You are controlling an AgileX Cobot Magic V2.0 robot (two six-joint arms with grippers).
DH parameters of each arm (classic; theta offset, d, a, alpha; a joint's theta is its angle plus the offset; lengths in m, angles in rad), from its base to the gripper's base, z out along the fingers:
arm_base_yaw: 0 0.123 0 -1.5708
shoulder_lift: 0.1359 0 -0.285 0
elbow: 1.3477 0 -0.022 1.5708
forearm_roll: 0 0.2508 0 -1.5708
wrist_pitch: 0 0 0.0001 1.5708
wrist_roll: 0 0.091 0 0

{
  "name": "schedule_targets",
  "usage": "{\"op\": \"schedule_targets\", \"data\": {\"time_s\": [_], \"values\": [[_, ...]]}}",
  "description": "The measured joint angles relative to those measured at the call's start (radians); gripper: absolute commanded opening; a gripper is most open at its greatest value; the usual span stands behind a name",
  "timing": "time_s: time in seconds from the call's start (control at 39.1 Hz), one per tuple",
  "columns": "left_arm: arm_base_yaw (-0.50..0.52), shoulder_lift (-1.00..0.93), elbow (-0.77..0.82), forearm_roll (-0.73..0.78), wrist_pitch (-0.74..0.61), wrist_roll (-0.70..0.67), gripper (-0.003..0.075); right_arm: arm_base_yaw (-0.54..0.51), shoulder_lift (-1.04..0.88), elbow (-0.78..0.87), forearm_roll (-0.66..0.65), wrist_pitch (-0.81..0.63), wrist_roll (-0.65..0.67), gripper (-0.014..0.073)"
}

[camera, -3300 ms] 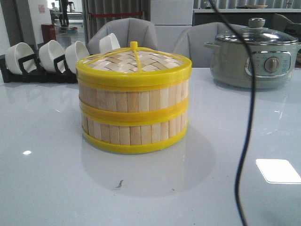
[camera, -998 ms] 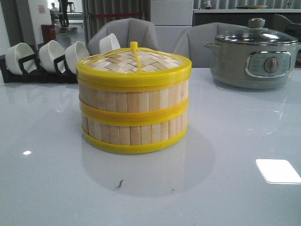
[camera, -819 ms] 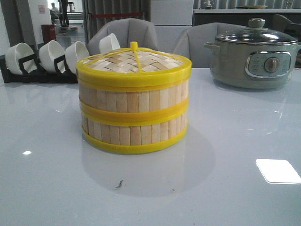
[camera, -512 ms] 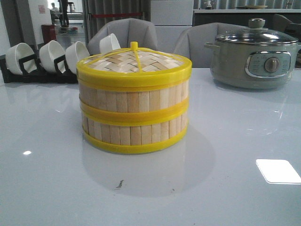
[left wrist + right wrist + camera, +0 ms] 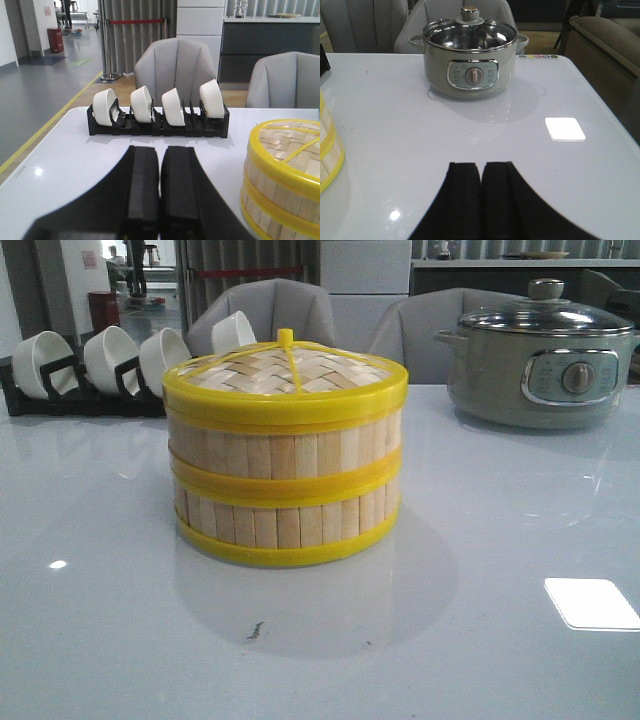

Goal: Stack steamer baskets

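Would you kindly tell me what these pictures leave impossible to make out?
- Inside of the two stacked pale bamboo steamer baskets with yellow rims: hidden in every view by the woven bamboo lid.
- Same stack: cut off by the frame edge in both wrist views.
- Contents of the grey-green electric pot: glass lid reflections hide them.
- Dial markings: too small.

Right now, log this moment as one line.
steamer baskets: stacked, lid on | left hand: shut, empty | right hand: shut, empty | both clear of stack
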Motion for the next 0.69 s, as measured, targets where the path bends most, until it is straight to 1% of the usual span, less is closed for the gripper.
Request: {"op": "schedule_targets", "data": {"time_s": [0.1, 0.31, 0.36, 0.69], "values": [[0.023, -0.068, 0.111, -0.015, -0.055, 0.000, 0.0092, 0.000, 0.000, 0.000, 0.000, 0.000, 0.000, 0.0055], [0.072, -0.213, 0.282, -0.056, -0.066, 0.000, 0.0092, 0.000, 0.000, 0.000, 0.000, 0.000, 0.000, 0.0055], [0.082, -0.238, 0.282, -0.066, -0.036, 0.000, 0.0092, 0.000, 0.000, 0.000, 0.000, 0.000, 0.000, 0.0055], [0.097, -0.316, 0.282, -0.036, 0.005, 0.000, 0.0092, 0.000, 0.000, 0.000, 0.000, 0.000, 0.000, 0.0055]]}}
